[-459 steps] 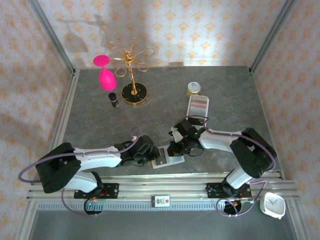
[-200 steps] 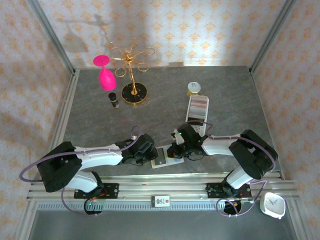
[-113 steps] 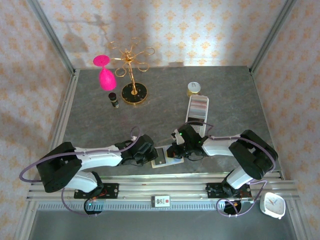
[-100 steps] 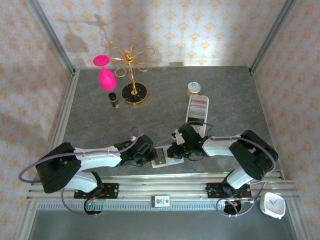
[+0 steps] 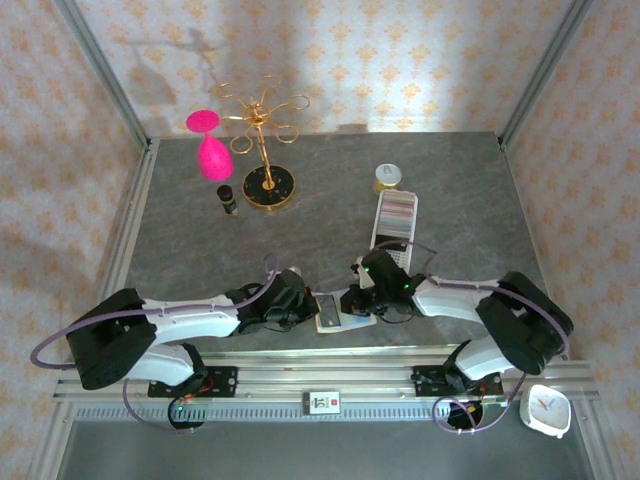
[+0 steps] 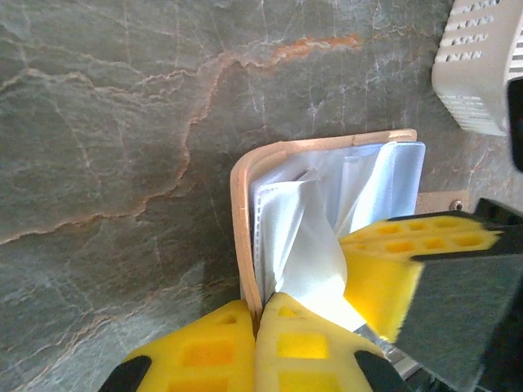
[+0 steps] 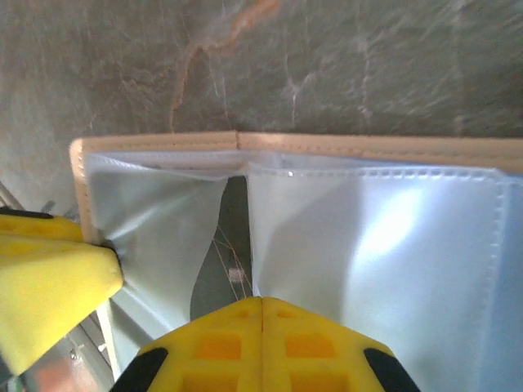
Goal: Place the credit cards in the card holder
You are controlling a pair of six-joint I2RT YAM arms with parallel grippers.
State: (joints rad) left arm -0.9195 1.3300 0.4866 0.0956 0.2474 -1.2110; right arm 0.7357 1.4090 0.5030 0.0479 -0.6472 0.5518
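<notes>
Table [image 5: 200, 250]: grey stone top. Both your arms reach low over its near edge and meet there.
White tray [image 5: 395, 215]: well beyond your right gripper, toward the far side. It plays no part in this step.
Card holder [image 6: 327, 204]: lies open on the table, directly between your two grippers, with the beige cover down and the clear pockets facing up.
Left gripper [image 6: 257, 327]: the fingers are pressed together on the holder's left edge, with the beige cover and a fold of clear pocket running in between them. You are holding the card holder here.
Right gripper [image 7: 261, 327]: the fingers are closed tight, tip to tip, right at the near edge of the clear pockets. I cannot tell whether any plastic is caught between them.
Clear pockets [image 7: 368, 237]: just ahead of your right fingertips. A gap between two of them shows a dark grey card.
Credit cards: a dark one in the left pocket, none that I can name for certain in either grip.
Done, as I judge it: holder opened and pinned.
Left: a dark card shows in the left pocket, so fetching and sliding in the others probably remains.
</notes>
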